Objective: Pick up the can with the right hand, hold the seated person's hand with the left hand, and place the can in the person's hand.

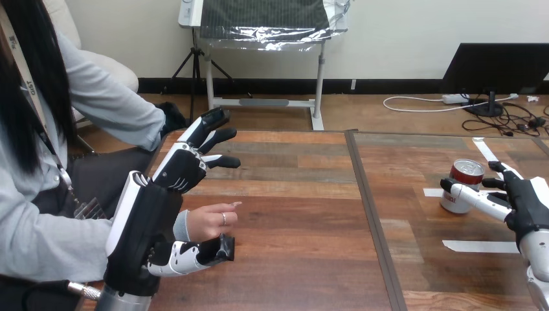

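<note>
A red and white can (pixel 465 176) stands upright on the right part of the wooden table (pixel 304 214). My right hand (pixel 526 202) reaches in from the right edge, open. One straight finger lies across the can's lower front and the others sit just right of the can. My left hand (pixel 162 194) is raised at the left, open, with straight fingers (pixel 210 133) pointing up and away and its thumb (pixel 194 254) low. The person's hand (pixel 208 222) rests on the table beyond that thumb and those fingers.
The person sits at the table's left side, one forearm reaching behind my left hand. White tape strips (pixel 478 246) mark the table near the can. A dark seam (pixel 369 214) splits the tabletop down the middle.
</note>
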Available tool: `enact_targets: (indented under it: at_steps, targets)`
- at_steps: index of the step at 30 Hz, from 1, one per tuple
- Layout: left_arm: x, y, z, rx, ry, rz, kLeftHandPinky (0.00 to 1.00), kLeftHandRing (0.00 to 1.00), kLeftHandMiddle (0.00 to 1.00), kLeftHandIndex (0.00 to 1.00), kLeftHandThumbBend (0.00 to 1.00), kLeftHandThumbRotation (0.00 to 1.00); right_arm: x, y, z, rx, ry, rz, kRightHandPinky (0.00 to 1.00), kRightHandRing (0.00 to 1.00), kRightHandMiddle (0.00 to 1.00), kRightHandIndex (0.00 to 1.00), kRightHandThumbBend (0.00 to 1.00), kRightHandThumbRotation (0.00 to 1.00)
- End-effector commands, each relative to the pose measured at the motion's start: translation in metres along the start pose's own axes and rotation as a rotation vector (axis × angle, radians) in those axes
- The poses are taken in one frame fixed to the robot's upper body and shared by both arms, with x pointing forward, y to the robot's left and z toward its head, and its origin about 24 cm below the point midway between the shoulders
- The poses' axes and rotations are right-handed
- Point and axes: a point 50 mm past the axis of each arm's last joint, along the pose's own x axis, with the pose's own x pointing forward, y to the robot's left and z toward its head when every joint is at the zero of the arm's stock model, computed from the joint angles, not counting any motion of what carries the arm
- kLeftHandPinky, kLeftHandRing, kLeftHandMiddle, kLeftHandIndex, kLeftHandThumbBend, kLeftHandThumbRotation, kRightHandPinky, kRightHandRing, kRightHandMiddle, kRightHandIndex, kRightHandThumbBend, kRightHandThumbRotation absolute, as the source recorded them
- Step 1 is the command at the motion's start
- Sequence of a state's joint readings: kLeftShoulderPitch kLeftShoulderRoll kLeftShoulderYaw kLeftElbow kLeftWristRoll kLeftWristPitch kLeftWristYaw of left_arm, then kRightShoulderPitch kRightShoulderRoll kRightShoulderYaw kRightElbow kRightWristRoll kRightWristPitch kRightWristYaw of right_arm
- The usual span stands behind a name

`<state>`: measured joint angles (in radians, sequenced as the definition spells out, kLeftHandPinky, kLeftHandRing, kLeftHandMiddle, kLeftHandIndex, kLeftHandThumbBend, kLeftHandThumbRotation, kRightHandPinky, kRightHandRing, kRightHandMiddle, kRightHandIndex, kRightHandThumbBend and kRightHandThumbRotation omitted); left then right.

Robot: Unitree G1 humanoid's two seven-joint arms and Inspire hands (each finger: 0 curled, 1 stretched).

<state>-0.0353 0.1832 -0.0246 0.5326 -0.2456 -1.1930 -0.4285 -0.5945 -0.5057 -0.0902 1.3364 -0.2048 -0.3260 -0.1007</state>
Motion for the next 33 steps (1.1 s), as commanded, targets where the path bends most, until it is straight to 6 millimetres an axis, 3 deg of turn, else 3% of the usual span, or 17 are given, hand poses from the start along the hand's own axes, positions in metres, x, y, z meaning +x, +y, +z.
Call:
enact_targets:
  at_steps: [1,29,33]
  targets:
    - [0.0110,0.0053,0.0088,0.013,-0.069,0.000,0.70,0.88,0.92,0.90,1.00,0.66,0.0070,0.0032,0.0245,0.023,-0.075,-0.007,0.78,0.83,0.86,0.93,0.99,0.55]
    - [0.0096,0.0062,0.0098,0.018,-0.061,-0.009,0.71,0.88,0.93,0.90,1.00,0.65,0.0082,0.0023,0.0272,0.032,-0.076,-0.007,0.75,0.83,0.88,0.95,1.00,0.56]
    - [0.0102,0.0061,0.0091,0.016,-0.067,-0.006,0.71,0.88,0.92,0.90,1.00,0.66,0.0085,0.0022,0.0277,0.027,-0.073,-0.012,0.69,0.79,0.89,0.95,1.00,0.57]
